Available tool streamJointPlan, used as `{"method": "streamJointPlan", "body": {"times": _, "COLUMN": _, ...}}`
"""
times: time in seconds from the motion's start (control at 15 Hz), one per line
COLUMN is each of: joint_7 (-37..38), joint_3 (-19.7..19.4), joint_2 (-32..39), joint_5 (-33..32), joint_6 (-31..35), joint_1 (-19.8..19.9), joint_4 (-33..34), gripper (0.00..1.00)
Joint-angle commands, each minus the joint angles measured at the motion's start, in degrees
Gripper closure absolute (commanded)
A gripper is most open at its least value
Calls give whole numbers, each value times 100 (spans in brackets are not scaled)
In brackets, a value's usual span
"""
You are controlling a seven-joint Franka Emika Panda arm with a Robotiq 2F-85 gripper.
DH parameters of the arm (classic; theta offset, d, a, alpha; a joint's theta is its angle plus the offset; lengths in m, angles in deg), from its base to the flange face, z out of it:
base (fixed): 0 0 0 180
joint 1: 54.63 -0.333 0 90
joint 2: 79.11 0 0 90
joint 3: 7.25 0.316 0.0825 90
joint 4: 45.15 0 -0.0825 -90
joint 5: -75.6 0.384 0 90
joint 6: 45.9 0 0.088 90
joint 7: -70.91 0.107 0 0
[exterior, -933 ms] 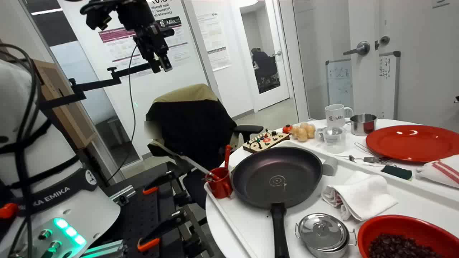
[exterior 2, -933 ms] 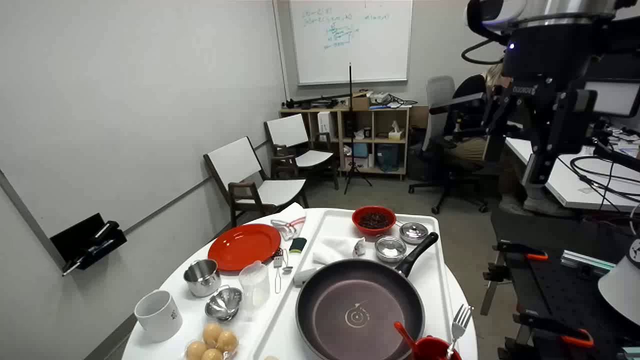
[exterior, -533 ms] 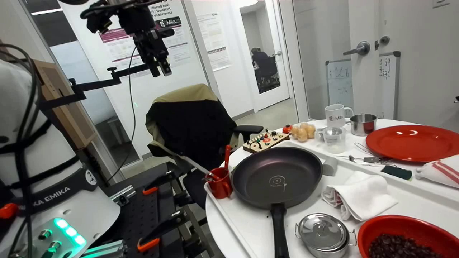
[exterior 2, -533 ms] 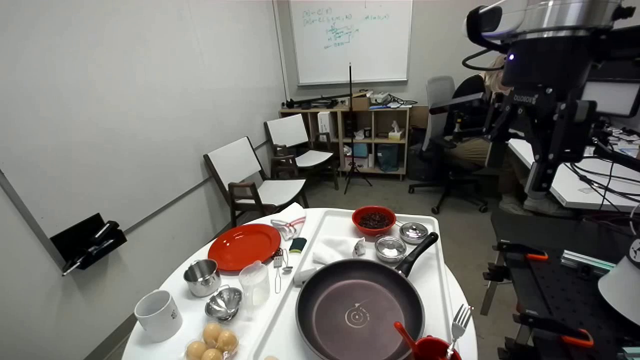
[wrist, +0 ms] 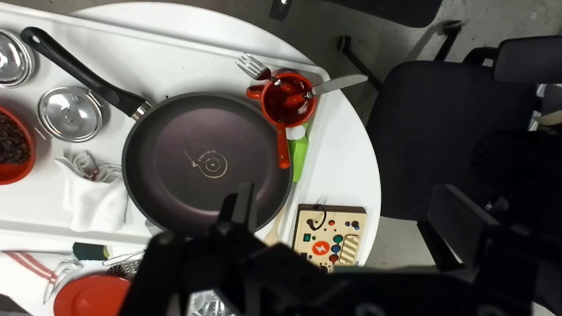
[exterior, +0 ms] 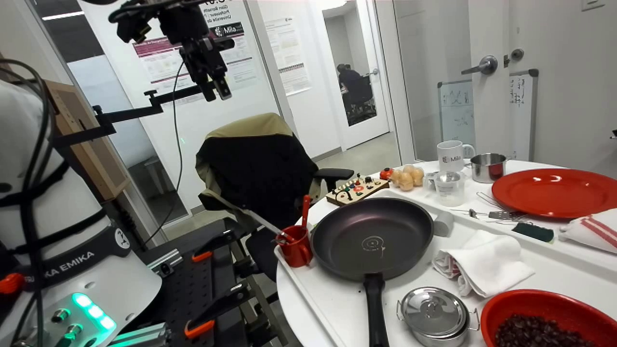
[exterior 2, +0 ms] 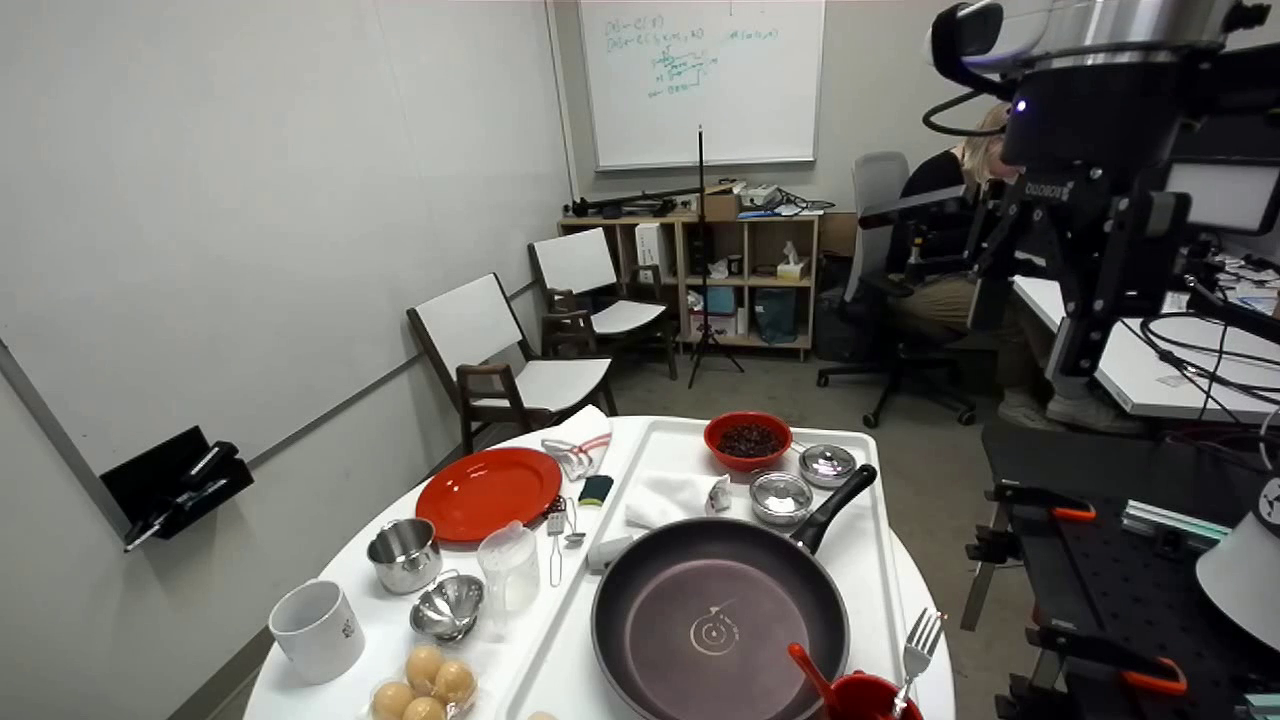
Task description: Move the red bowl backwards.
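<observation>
We have free air between the spread fingers of the black two-fingered gripper (exterior: 216, 91), which hangs well above the level of the round white table (wrist: 347, 171). We find the deep glossy red bowl (exterior 2: 747, 464) unblocked from overhead, but lower down two round lidded metal pots (exterior 2: 781, 495) and a folded white cloth (exterior 2: 663, 500) stand near it, toward the round black frying pan (exterior 2: 715, 600), and the raised rim of the rectangular white tray (wrist: 153, 66) runs close by. Between pan and rim, a bare strip of tray leads to the red mug (exterior: 295, 253), where red-handled metal cutlery (wrist: 340, 83) juts outward.
</observation>
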Motion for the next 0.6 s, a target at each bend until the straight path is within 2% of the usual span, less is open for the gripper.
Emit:
{"method": "streamJointPlan", "body": {"times": 0.0, "joint_7": -34, "joint_3": 43, "joint_2": 146, "joint_5": -52, "joint_6": 100, "joint_1": 83, "joint_4": 20, "gripper": 0}}
{"method": "streamJointPlan", "body": {"times": 0.53, "joint_7": -127, "joint_3": -33, "joint_2": 762, "joint_5": -251, "joint_6": 289, "joint_1": 303, "joint_4": 32, "gripper": 0}}
